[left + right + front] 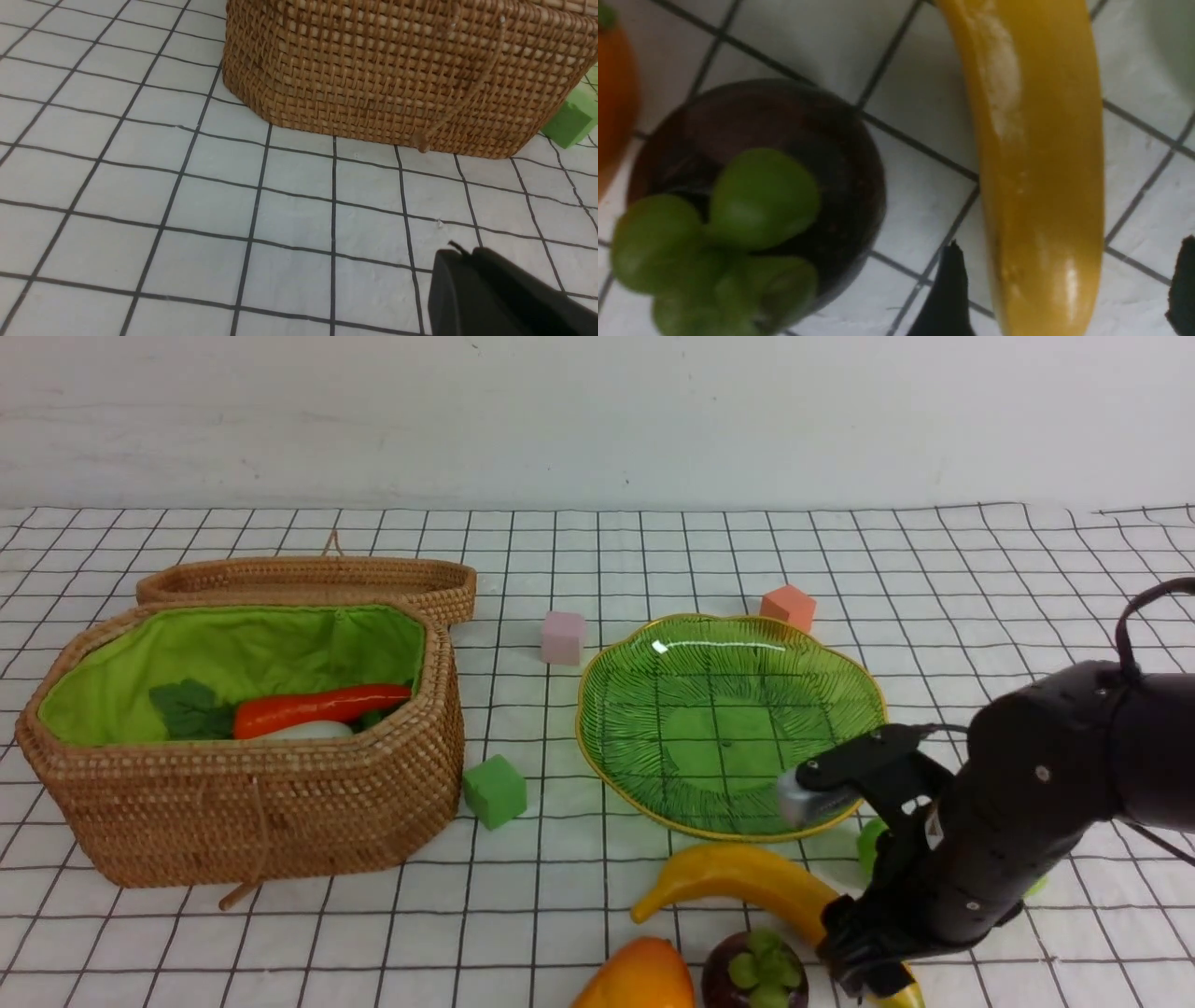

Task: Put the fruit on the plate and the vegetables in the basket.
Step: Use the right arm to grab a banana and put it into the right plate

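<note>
The yellow banana (738,887) lies on the cloth in front of the green plate (644,663), which holds nothing. The mango (639,975) and the mangosteen (756,971) sit at the front edge. My right gripper (868,975) is low over the banana's right end. In the right wrist view it (1069,247) stands open astride the banana (1036,140), with gaps on both sides, and the mangosteen (756,196) is beside it. The basket (252,803) holds the red pepper and the radish (303,731). A cucumber (871,845) peeks out behind the right arm. My left gripper (460,254) is shut and holds nothing.
Foam cubes lie about: a green one (495,791) beside the basket, a pink one (563,637) and an orange one (789,607) behind the plate. The basket's lid (308,581) lies open behind it. The left wrist view shows the basket wall (397,70) and the green cube (572,119).
</note>
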### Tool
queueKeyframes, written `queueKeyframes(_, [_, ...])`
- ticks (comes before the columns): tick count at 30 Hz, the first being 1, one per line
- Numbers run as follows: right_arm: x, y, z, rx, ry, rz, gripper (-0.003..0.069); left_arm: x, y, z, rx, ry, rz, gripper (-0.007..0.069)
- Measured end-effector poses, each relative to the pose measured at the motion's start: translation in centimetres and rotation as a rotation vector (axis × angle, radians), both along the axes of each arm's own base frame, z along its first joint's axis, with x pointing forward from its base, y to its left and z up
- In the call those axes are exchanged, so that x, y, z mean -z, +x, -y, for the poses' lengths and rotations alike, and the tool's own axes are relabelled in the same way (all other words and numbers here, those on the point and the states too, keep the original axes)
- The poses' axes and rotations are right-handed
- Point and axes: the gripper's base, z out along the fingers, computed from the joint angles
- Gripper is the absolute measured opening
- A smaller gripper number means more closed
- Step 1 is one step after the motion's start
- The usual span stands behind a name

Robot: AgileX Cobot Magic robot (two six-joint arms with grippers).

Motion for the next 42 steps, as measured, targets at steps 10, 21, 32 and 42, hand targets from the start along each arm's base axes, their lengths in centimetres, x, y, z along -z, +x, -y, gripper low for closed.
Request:
queueKeyframes(10, [1.6,0.6,-0.4,0.025,0.006,-0.022,0.0449,0.0,0.0,0.0,0.0,0.0,0.0,0.002])
queueKeyframes(21, [-1.5,-1.0,-0.4,-0.071,0.057,-0.041,0.0319,0.0,0.0,0.0,0.0,-0.001,0.0,0.002])
queueKeyframes(32, [-10.4,3.1,0.7,0.022,0.24,0.21,0.0319,0.0,0.0,0.0,0.0,-0.001,0.0,0.002])
queueKeyframes(42, [-4.9,14.7,1.2,0.235,0.218,0.138,0.0319,0.0,0.0,0.0,0.0,-0.001,0.0,0.002])
